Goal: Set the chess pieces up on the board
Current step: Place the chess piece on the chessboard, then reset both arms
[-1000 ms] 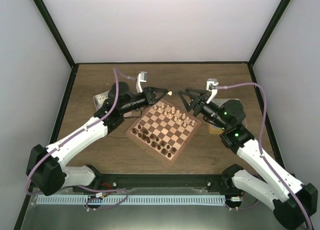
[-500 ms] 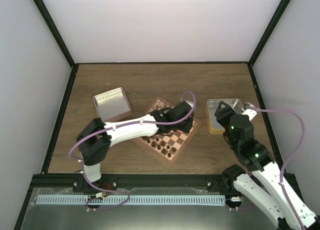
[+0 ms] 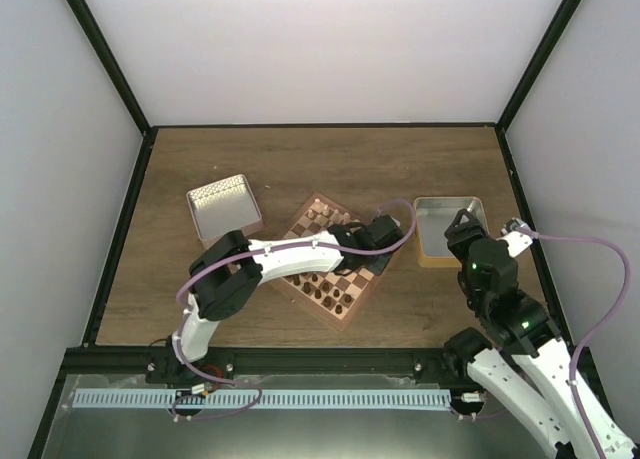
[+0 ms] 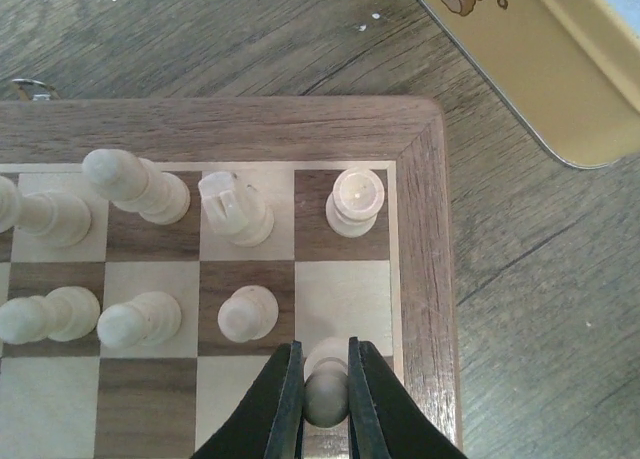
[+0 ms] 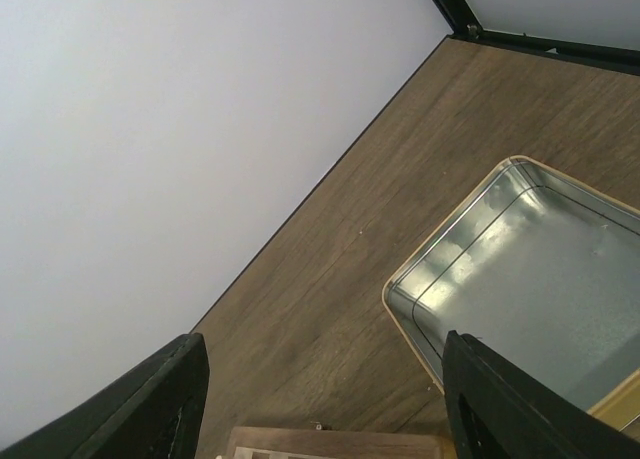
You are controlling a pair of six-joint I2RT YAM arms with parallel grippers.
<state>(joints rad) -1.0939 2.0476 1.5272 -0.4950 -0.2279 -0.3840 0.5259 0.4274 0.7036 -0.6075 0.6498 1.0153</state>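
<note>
**Left wrist, overhead and right wrist views.** The left gripper [image 4: 325, 367] is clamping a light pawn [image 4: 326, 397] by its head between its black fingers [image 4: 283, 404]. It is holding the pawn at the light square beside the reddish rim of the board [image 4: 420, 279], directly in front of the corner rook [image 4: 355, 201]; whether the pawn's base is resting on the square cannot be told. Along the board's edge row a knight [image 4: 235, 209] and a bishop [image 4: 135, 184] are standing next to the rook, and three more pawns [image 4: 247, 313] are occupying the row in front of them. In the overhead view the left arm [image 3: 290, 254] is stretching across the board to its right-hand corner, the one nearest the open metal tin [image 3: 447, 229] lying by the right edge of the table [image 3: 300, 159]. Dark pieces [image 3: 320, 294] are lining the board's near side. The board is sitting turned diagonally at the middle of the table, and a second metal tray [image 3: 224, 206] is lying toward the left edge. The right gripper [image 5: 320, 419] is hanging with its fingers [image 5: 150, 399] spread wide apart, holding nothing, above the table just beside the open tin.
</note>
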